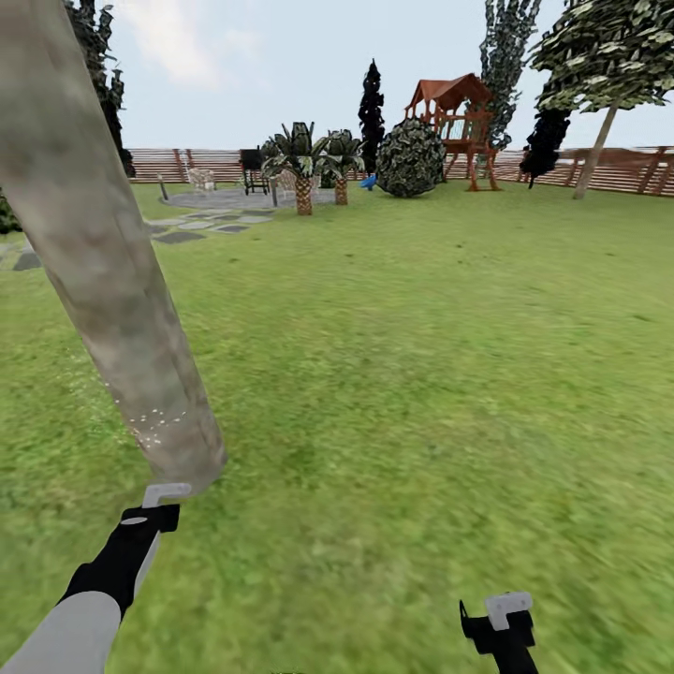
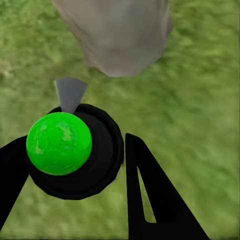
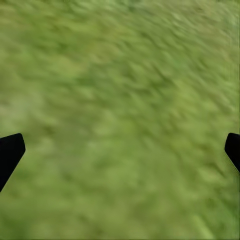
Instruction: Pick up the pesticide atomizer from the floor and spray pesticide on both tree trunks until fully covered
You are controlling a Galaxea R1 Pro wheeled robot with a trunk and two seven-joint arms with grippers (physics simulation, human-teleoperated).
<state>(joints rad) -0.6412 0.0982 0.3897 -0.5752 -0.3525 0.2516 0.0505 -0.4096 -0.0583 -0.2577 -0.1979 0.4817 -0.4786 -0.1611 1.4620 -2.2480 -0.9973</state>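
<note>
Grass (image 1: 421, 374); atomizer (image 2: 70, 150) nozzle faces trunk (image 1: 103, 281).

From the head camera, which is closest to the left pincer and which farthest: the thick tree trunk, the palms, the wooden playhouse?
1. Tree trunk, right ahead of the left pincer.
2. Palms, mid-lawn by the paving.
3. Playhouse, far back by the fence.

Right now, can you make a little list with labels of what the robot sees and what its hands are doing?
place: grassy garden lawn with a wooden fence far behind
nearest thing: thick grey-brown tree trunk, leaning
spray: tiny white specks low on the trunk
left gripper: holding the atomizer, which has a green round top, black body and grey nozzle toward the trunk
right gripper: open, nothing in it, over grass
far away: playhouse, short palms, round bush
</note>
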